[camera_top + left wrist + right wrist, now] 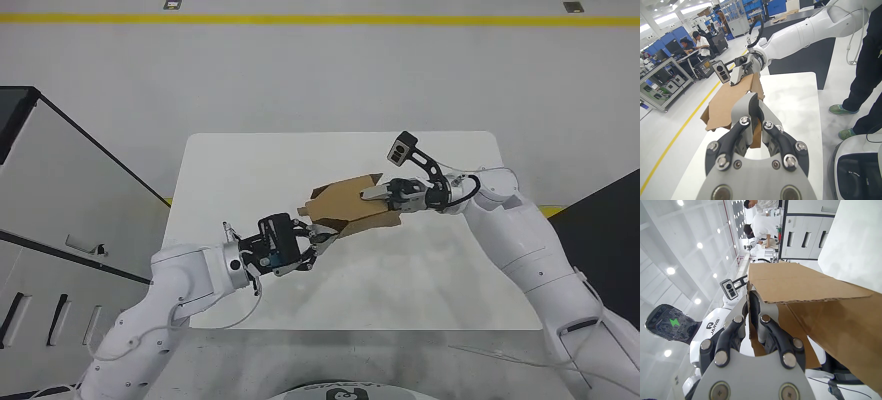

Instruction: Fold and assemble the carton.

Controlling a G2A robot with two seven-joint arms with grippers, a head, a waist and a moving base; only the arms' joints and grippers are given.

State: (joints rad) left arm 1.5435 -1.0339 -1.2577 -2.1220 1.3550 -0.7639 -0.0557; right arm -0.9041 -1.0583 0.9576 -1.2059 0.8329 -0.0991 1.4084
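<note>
A white table (430, 285) stands between a grey cabinet (70, 190) and a yellow floor line (300, 19).

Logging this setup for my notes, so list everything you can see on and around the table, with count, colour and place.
carton: one, brown, partly folded, over the table's middle, held at both ends
table: one, white, in front of the robot
cabinet: one, grey, on the floor left of the table
floor line: one, yellow, beyond the table
left gripper: one, silver and black, shut on the carton's nearer end
right gripper: one, white and black, shut on the opposite end
</note>
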